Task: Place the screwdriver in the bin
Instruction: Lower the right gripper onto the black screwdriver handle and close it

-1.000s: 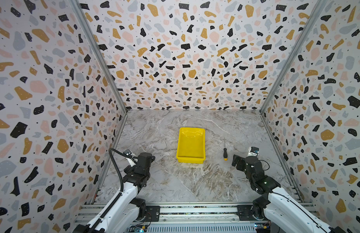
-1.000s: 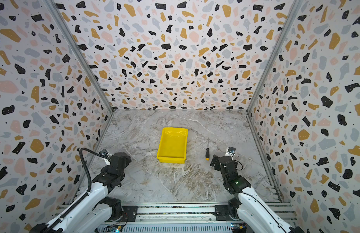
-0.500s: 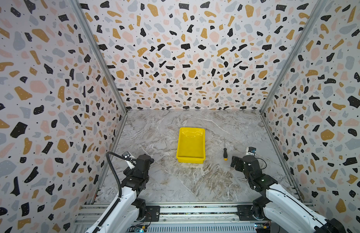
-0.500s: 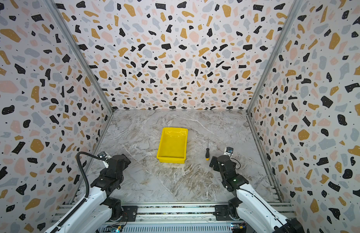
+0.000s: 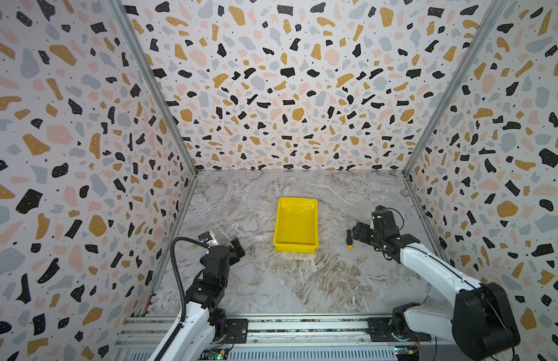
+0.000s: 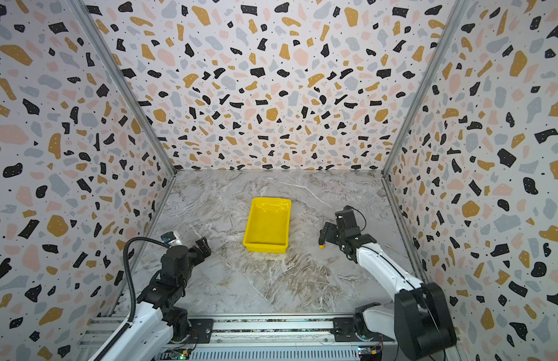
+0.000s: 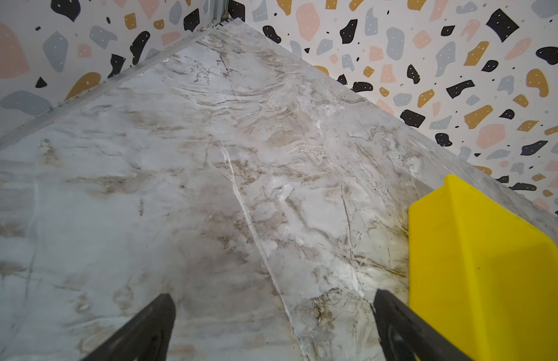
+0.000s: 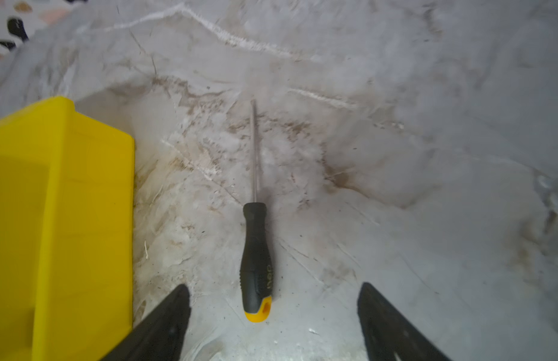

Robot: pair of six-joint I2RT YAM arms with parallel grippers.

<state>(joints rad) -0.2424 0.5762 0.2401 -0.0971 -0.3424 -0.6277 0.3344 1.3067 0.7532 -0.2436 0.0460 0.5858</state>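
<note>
So the right gripper (image 8: 273,289) is hanging low over the marble table (image 8: 396,156) with its jaws spread wide and gripping nothing. The screwdriver (image 8: 256,256) is lying flat between the fingers, not touching either one, with the orange butt end closest to the wrist and the thin shaft pointing straight out ahead. The bin (image 8: 68,187) is sitting just outside the finger on the side facing the other arm, really close. Here's what I'm worrying about. The fingers are lining up around the tail of the handle, so I'm guessing a pinch there is going to let the shaft-heavy end droop or swivel on the lift. The handle is rounded too, so if one finger is landing first it's probably rolling away instead of getting squeezed. That bin-side finger could also be clipping the yellow wall and shoving the bin around. And a drooping tip might be catching the rim on the way over. The left gripper (image 7: 271,300) is idling, jaws apart and empty, with the bin off to one side of it.
</note>
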